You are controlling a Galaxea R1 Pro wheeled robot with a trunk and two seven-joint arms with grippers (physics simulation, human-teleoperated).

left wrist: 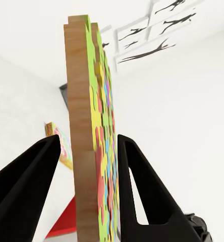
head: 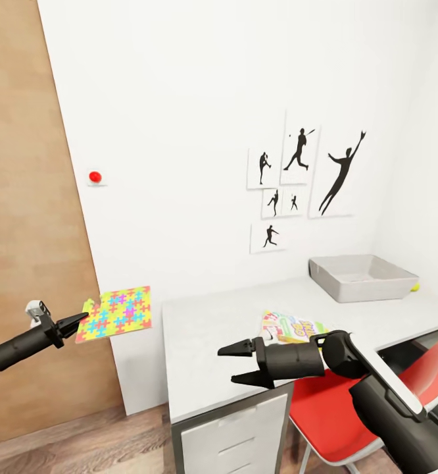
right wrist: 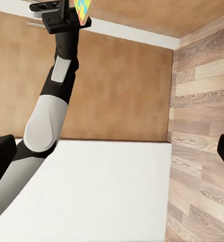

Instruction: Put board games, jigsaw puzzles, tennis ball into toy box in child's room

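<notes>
Left hand (head: 81,319) clamped on jigsaw puzzle (head: 116,312), right hand (head: 245,363) spread wide, holding nothing

Head view: from above, facing forward and down toward the white wall (head: 199,99) and the surface (head: 245,329), both arms in frame. Left wrist view: pressed close against the jigsaw puzzle (left wrist: 94,151) edge, wall silhouette prints (left wrist: 147,40) beyond, shared with the head view. Right wrist view: aimed across at the left arm (right wrist: 46,116) and wooden floor (right wrist: 203,126).

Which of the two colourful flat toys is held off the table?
The jigsaw puzzle, gripped by the left gripper. The other flat toy lies on the table.
</notes>
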